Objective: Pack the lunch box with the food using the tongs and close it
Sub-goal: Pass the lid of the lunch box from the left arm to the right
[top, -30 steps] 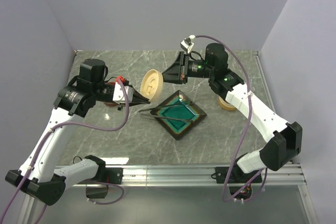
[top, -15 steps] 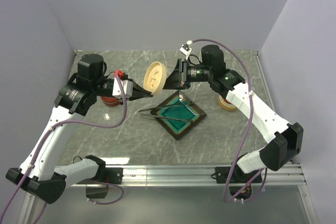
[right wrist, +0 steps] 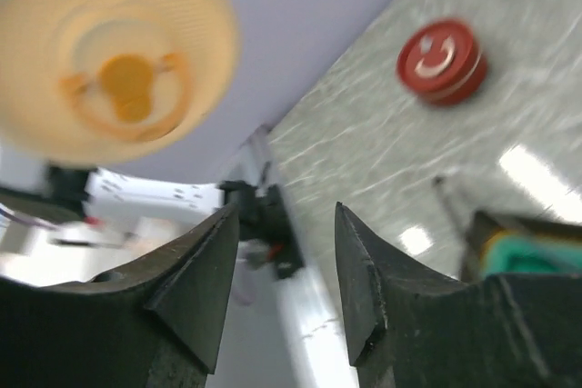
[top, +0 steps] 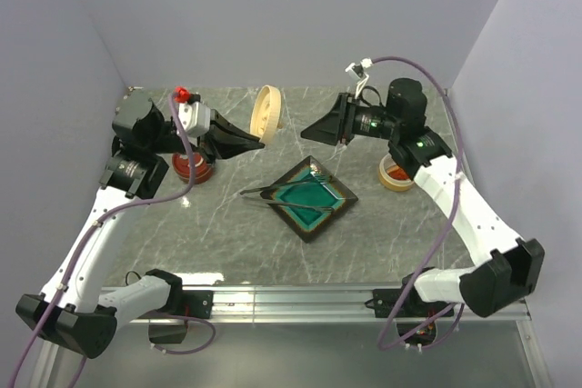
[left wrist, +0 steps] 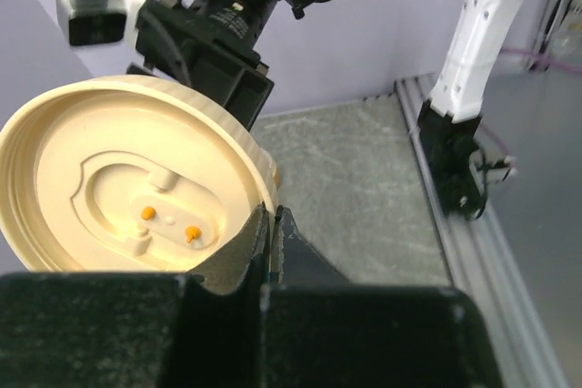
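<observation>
left of the green dish [top: 316, 215], a red container [top: 191, 168] is sitting on the table, half hidden under the left arm. in the right wrist view it is looking like a closed red disc, so you are not seeing what is inside.

up and left of the dish, the left gripper [left wrist: 270, 224] is clenching the rim of the cream lid [left wrist: 127, 197] and holding it on edge in the air. the lid is reading as light, rigid plastic. pinched at one rim spot only, it is likely wanting to pivot, so you are better off moving it slowly. two tiny orange specks are sitting on its inner face.

the tongs [top: 284, 190] are lying across the dish, one end sticking out past its left corner, with neither gripper touching them. they are looking like thin, light, springy, slick metal. you are wanting to take them across both arms around mid-length, so a squeeze is closing the tips. which end is the joined one is too fine to tell.

just up and right of the dish, the right gripper [right wrist: 284, 224] is hanging released, jaws apart with nothing between them, pointing toward the lid.

right of the dish, orange-red lumps [top: 397, 171] are sitting in a cream tub [top: 394, 186], partly behind the right arm. they are probably small and soft, easy to crush or drop. the egg-shaped piece is not showing anywhere, and the right wrist view is blurring badly.
</observation>
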Action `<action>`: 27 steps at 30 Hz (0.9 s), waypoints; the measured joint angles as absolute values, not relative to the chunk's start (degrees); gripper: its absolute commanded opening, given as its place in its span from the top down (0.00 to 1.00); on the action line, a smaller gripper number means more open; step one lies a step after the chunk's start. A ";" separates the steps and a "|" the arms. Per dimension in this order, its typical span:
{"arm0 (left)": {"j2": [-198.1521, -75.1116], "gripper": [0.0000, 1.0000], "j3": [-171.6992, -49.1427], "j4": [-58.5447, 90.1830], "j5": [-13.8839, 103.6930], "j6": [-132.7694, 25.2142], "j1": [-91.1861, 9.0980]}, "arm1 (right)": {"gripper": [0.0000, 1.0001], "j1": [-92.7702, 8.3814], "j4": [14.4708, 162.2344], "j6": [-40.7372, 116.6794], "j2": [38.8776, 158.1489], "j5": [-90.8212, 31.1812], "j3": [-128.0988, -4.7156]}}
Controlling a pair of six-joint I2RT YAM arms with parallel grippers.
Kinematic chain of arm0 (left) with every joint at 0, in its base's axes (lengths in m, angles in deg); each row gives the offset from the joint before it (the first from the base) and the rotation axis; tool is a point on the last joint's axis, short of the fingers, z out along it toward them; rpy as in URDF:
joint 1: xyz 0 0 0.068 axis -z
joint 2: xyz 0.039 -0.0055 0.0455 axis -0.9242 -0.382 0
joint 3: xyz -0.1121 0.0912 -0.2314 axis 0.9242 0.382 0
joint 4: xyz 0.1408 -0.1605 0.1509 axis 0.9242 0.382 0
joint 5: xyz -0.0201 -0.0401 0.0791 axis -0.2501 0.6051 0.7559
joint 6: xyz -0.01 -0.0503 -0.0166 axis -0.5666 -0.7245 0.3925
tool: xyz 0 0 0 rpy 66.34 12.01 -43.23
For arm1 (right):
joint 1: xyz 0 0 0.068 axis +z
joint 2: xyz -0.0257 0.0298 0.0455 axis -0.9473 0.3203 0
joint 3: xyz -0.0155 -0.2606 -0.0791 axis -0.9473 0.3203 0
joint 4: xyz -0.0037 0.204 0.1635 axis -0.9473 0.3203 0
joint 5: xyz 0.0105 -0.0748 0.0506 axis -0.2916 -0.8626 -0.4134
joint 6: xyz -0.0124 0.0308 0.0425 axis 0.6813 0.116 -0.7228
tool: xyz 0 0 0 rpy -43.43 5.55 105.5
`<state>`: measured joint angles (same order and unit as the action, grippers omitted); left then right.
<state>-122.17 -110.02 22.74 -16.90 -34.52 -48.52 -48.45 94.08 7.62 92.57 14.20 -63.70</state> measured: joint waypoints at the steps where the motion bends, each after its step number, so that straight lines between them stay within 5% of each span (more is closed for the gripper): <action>1: -122.17 1.00 -109.43 19.81 -17.09 -37.60 -48.63 | 0.46 -48.60 93.60 10.22 91.56 13.98 -63.72; 7: -122.09 1.00 -108.84 8.36 -17.53 -49.03 -48.60 | 0.40 -49.08 90.17 25.48 85.92 13.17 -62.02; 15: -122.02 1.00 -107.35 -6.68 -16.85 -63.15 -48.60 | 0.41 -46.68 68.82 36.16 75.65 7.97 -44.49; 27: -122.57 1.00 -106.96 -17.08 -15.48 -74.25 -48.60 | 0.40 -37.45 42.04 42.72 76.76 -0.62 -43.57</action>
